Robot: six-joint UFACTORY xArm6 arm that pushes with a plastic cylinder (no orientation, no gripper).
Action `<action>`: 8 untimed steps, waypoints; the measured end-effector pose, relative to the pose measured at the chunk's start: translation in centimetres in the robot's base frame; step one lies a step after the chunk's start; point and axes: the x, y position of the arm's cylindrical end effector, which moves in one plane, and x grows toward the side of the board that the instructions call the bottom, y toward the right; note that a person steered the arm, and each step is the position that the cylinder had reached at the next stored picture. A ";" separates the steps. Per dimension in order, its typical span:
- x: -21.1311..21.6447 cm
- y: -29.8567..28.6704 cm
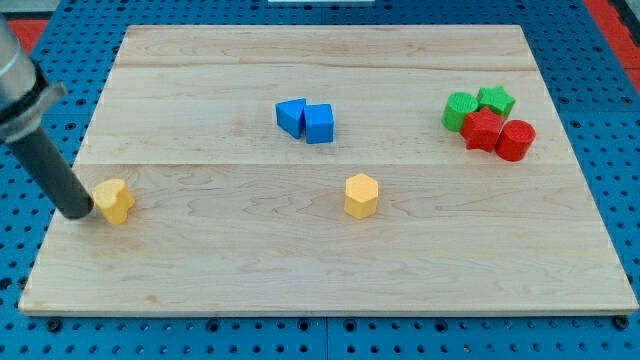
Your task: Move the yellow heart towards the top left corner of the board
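Note:
The yellow heart [114,200] lies near the board's left edge, a little below mid-height. My tip [80,213] sits just to its left, touching or nearly touching it. The rod rises from there towards the view's upper left corner. A yellow hexagon [361,195] lies near the board's middle, far to the heart's right.
Two blue blocks [306,119] sit together above the middle. A green block [461,110], a green star [495,99] and two red blocks [498,133] cluster at the upper right. The wooden board [300,270] rests on a blue pegboard.

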 end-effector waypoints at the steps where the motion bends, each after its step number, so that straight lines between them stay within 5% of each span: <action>1: 2.9 2.7; 2: 5.5 3.0; 3: 3.0 9.5; 4: -3.1 8.8; 5: 4.6 9.9; 6: 4.1 0.8; 8: 3.6 4.1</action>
